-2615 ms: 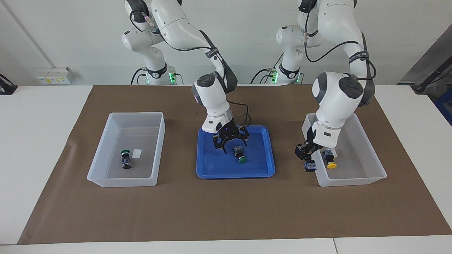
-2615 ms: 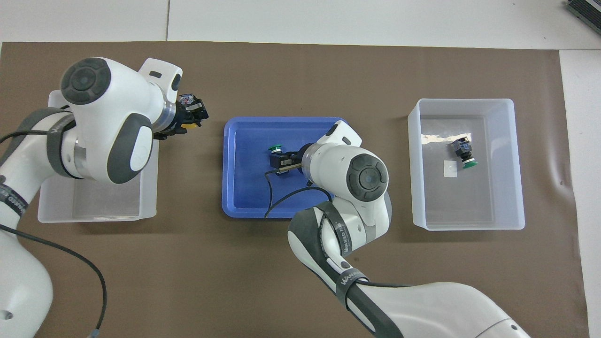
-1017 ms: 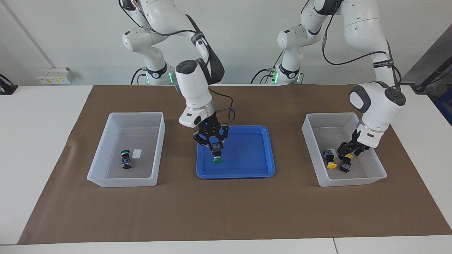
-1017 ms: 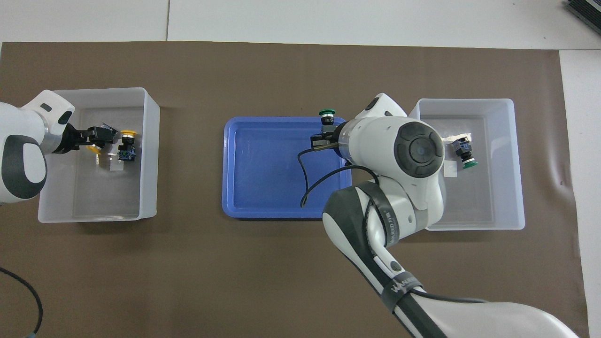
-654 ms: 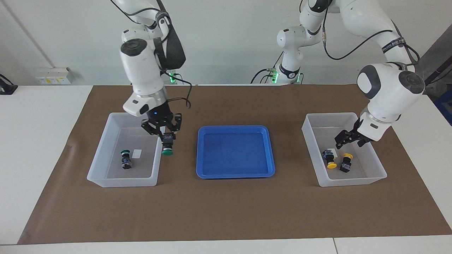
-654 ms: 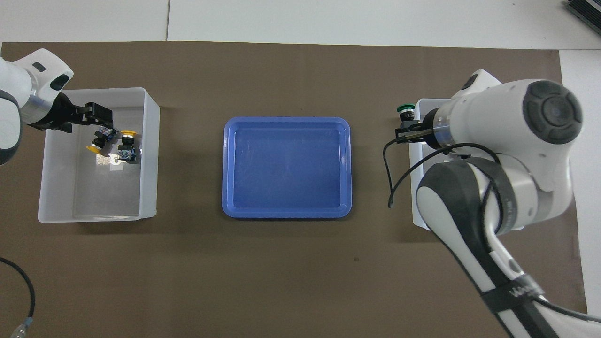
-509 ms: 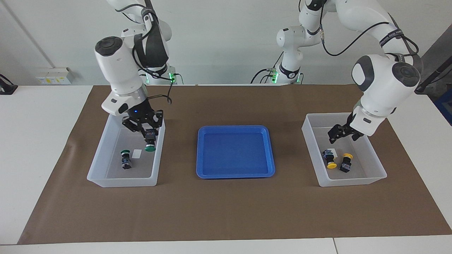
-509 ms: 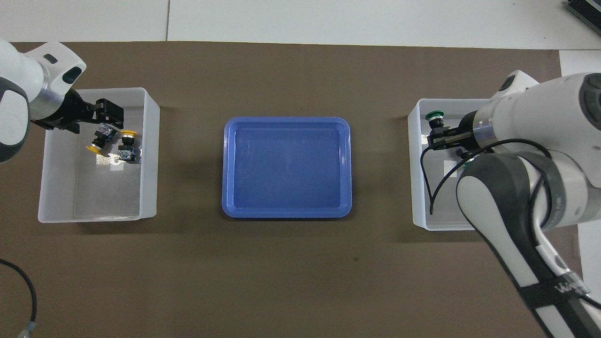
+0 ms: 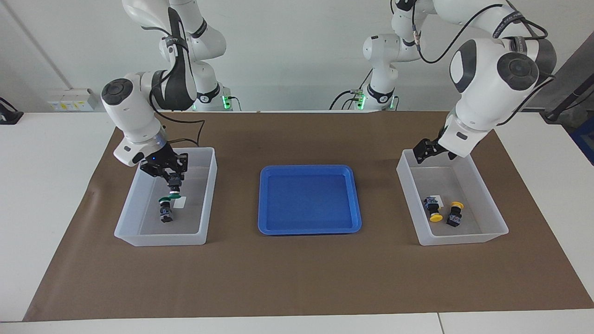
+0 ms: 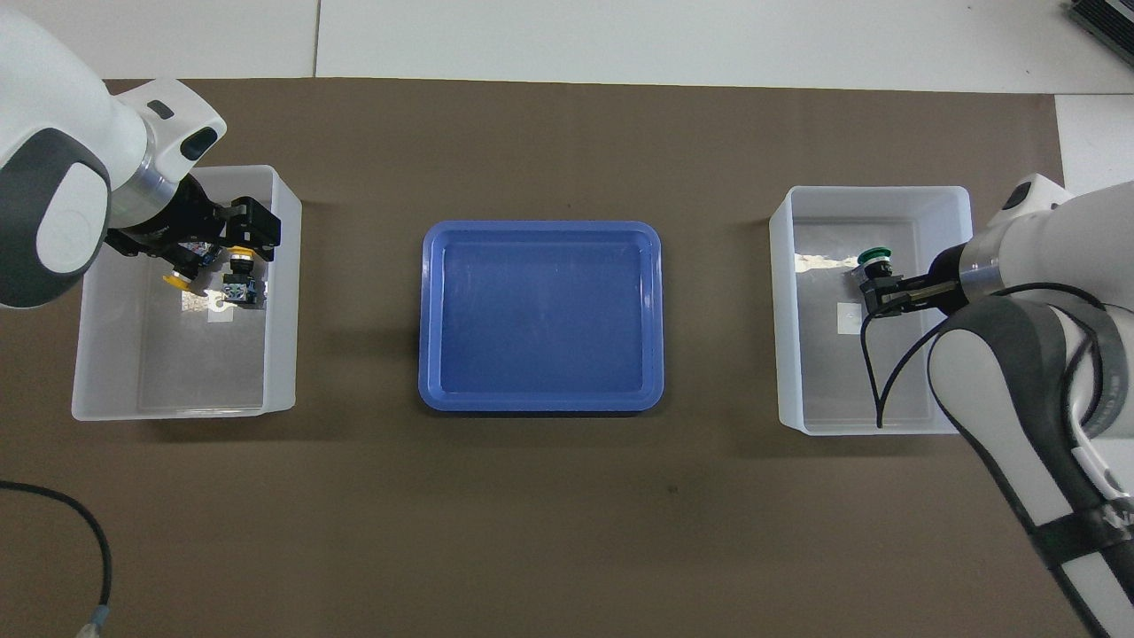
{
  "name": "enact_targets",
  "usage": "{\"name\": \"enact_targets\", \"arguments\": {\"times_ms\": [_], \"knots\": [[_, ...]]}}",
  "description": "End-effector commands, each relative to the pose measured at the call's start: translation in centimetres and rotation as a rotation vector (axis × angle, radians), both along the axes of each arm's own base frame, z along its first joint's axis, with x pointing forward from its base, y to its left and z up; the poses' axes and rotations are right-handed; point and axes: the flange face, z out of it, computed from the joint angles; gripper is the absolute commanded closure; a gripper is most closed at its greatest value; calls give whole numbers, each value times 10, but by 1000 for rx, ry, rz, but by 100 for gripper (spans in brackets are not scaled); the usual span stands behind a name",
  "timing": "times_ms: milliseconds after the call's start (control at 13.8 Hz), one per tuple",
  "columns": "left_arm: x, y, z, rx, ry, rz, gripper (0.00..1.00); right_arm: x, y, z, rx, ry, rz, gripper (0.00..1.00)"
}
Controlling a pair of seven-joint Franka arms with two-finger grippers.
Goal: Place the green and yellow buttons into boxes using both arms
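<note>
- Holding a green button point(image 9: 174, 191) with its cap away from the robot, the right gripper point(image 9: 170, 180) hangs inside the clear box point(image 9: 134, 204) at the right arm's end of the table; its fingers pinch the button's dark body.
- Second green button point(image 9: 164, 209): lies on that box's floor just beside a white label point(image 9: 180, 202), directly under the held one.
- Blue tray point(image 9: 309, 228): sits mid-table on the brown mat point(image 9: 297, 278), between the two boxes.
- Left gripper point(image 9: 428, 150): jaws spread wide and holding nothing, it hovers high over the other clear box point(image 9: 492, 218).
- Two yellow buttons point(image 9: 432, 207) point(image 9: 455, 212): lie side by side on that box's floor, apart from the gripper.
</note>
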Motion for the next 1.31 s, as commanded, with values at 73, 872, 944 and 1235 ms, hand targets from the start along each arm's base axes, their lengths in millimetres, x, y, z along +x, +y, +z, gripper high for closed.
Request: {"name": "enact_targets", "arguments": {"times_ms": [73, 872, 944, 1235], "knots": [[-26, 10, 35, 18, 15, -10, 0, -5, -7, -29, -17, -10, -52, 100], [-52, 42, 38, -1, -38, 3, 0, 6, 32, -36, -11, -18, -193, 0], [-48, 56, 39, -21, -58, -13, 0, 11, 34, -22, -7, -31, -189, 0], [-40, 85, 43, -34, -115, -16, 0, 31, 25, 71, -9, -14, -186, 0]]}}
